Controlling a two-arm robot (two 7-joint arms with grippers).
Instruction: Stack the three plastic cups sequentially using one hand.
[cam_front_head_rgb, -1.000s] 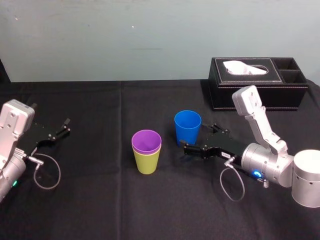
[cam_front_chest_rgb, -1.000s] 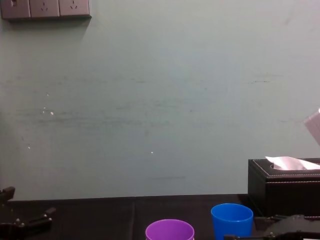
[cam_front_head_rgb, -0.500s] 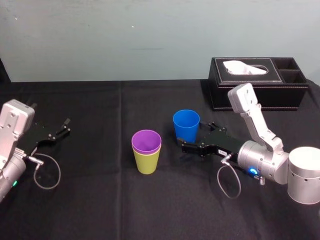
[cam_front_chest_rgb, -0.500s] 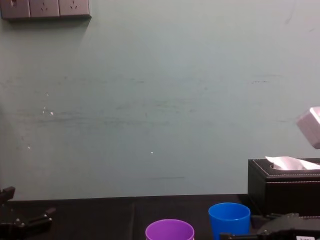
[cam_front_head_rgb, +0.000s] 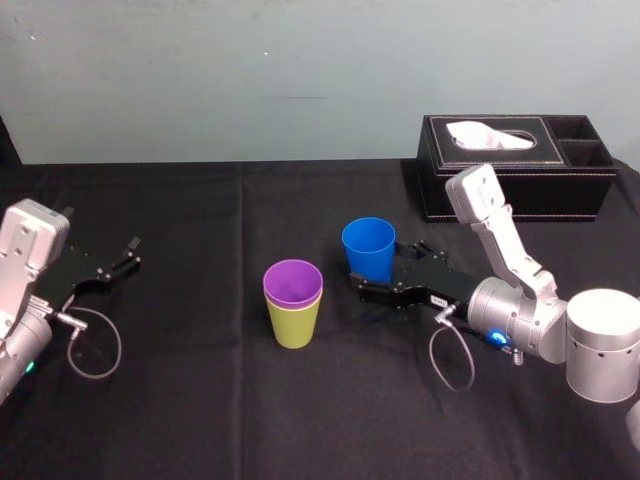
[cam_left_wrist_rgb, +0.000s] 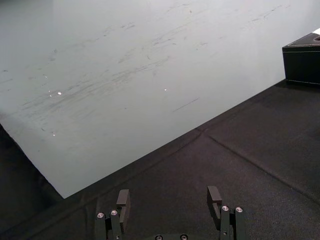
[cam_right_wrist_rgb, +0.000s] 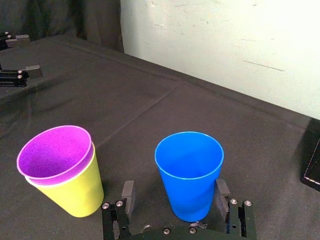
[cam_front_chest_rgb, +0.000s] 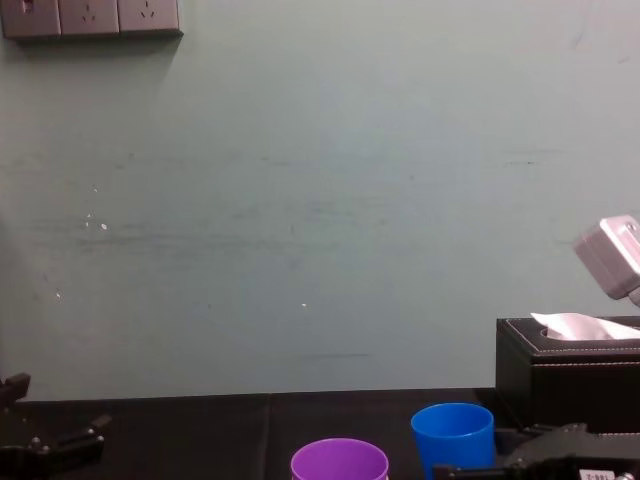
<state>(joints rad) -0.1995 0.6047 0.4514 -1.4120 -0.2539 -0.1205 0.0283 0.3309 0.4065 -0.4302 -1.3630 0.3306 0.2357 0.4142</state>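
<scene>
The purple cup sits nested inside the yellow-green cup at the table's middle; both also appear in the right wrist view, purple cup in yellow-green cup. The blue cup stands upright just to their right. My right gripper is low on the table and open, its fingers on either side of the blue cup. One finger lies against the cup's wall and the other stands clear of it. My left gripper rests open at the far left.
A black tissue box with a white tissue stands at the back right, behind my right arm. Black cloth covers the table, and a pale wall runs along its far edge. A loose cable loops by each wrist.
My right gripper has slid left toward the nested pair, and the blue cup between its fingers has shifted left with it. The nested cups and the left arm have not moved.
</scene>
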